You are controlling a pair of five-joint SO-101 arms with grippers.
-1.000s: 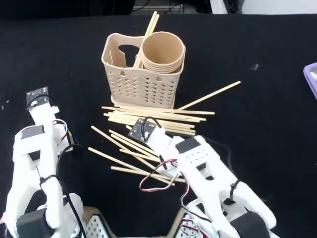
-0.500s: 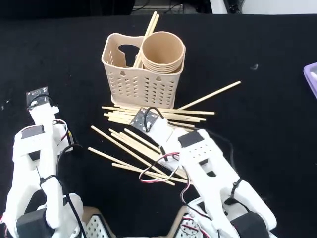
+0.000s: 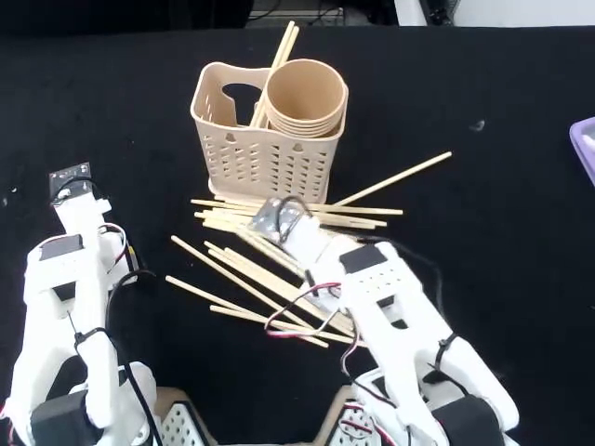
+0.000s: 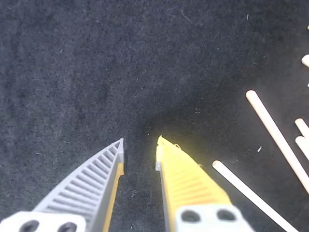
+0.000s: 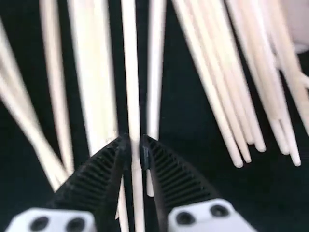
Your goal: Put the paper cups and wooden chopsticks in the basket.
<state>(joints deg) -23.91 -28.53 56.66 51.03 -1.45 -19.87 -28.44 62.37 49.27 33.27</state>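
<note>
A fixed high camera looks down over the black table from the robot's end. The 2 wrist cameras peer along the left gripper and right gripper, close to the cloth. High and right wrist views share the wooden chopsticks.

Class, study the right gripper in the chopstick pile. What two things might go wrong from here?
1. The right gripper pinches one chopstick while neighbours lie close alongside; lifting may drag or scatter them.
2. The cups fill one half of the basket, so a long stick swung over may strike them or catch the rim.
</note>
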